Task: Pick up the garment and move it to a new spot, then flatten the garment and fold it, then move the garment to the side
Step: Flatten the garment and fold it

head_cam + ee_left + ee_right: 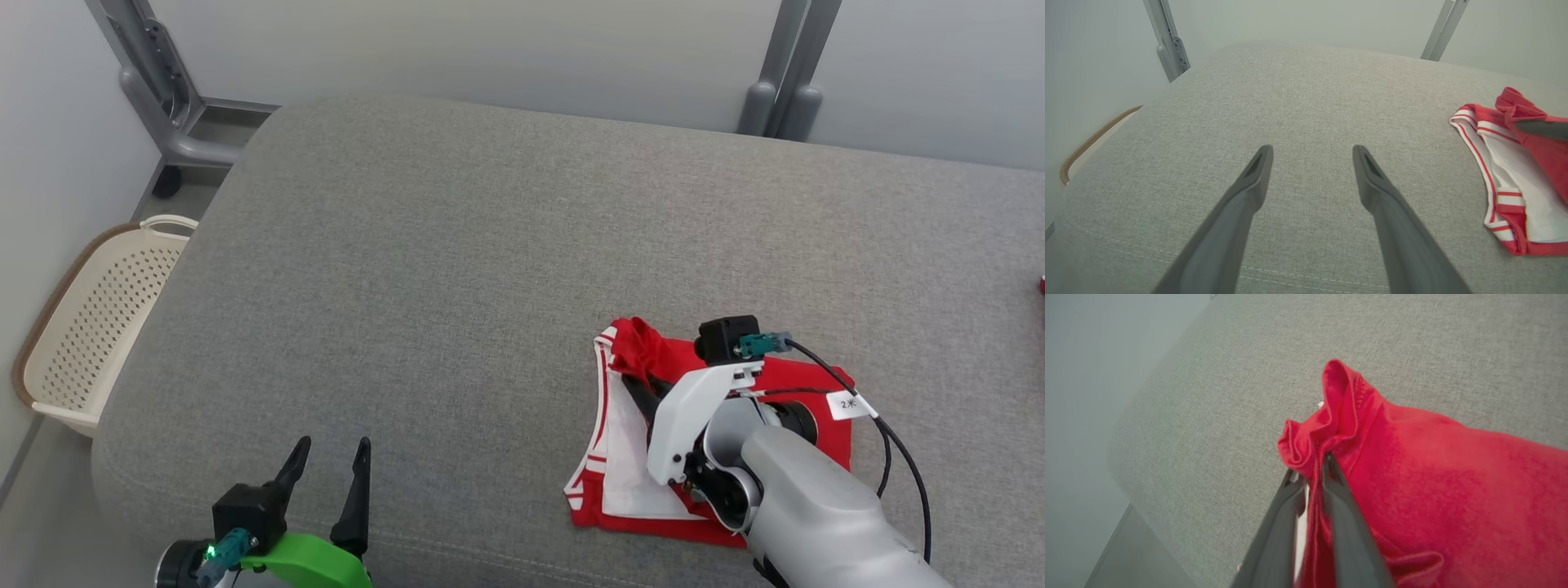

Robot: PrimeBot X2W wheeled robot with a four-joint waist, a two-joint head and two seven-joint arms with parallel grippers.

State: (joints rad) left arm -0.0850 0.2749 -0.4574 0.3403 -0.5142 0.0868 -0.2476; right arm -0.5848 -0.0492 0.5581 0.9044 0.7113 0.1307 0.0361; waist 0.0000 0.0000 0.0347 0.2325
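Right claw (pixel 1311 473) grips the bunched edge of a red, white-trimmed fabric garment (pixel 1433 469); left claw (pixel 1312 153), well aside, stands spread. Best drawn across low and evenly.

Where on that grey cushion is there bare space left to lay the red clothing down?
Most of the grey cushion is bare: the wide stretch from the far edge down to the left gripper, and everything left of the garment. The near right is crowded, where the right gripper pinches the garment.
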